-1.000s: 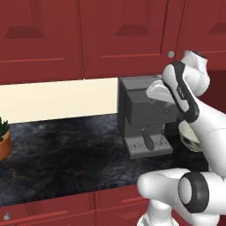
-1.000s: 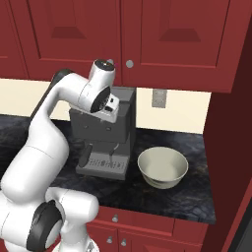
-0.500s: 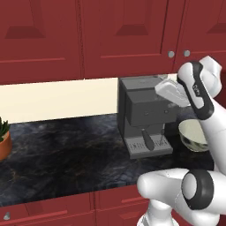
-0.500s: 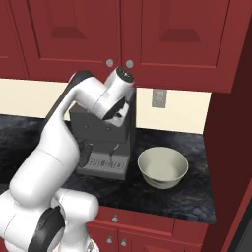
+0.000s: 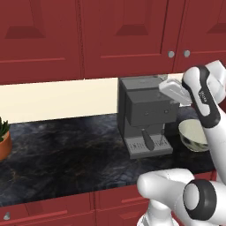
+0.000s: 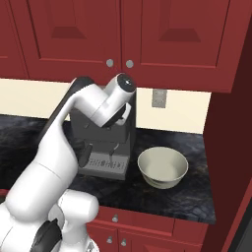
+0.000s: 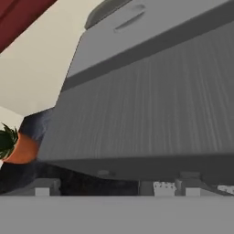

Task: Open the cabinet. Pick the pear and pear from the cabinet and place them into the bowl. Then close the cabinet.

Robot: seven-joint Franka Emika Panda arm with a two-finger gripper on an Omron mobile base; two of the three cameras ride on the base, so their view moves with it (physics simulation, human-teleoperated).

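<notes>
The cabinet (image 5: 128, 39) (image 6: 172, 39) hangs above the counter with both dark red doors shut, and its two silver knobs (image 5: 171, 54) (image 6: 110, 63) sit side by side. The pears are hidden behind the doors. On the counter, right of the coffee machine, the cream bowl (image 5: 192, 134) (image 6: 162, 167) stands with nothing in it. My gripper (image 5: 170, 89) (image 6: 119, 114) hovers at the top front corner of the coffee machine, below the knobs, open and holding nothing. In the hand view I look closely along the machine's grey top.
The grey coffee machine (image 5: 143, 114) (image 6: 106, 152) (image 7: 151, 105) stands on the dark marble counter (image 5: 66, 150) directly under the hand. A potted plant (image 5: 2, 137) (image 7: 11, 146) sits at the counter's far left. A red side panel (image 6: 231, 147) walls in the right.
The arm has swung to the right across the front of the coffee machine, and the hand has turned. The jaws stayed wide apart.
</notes>
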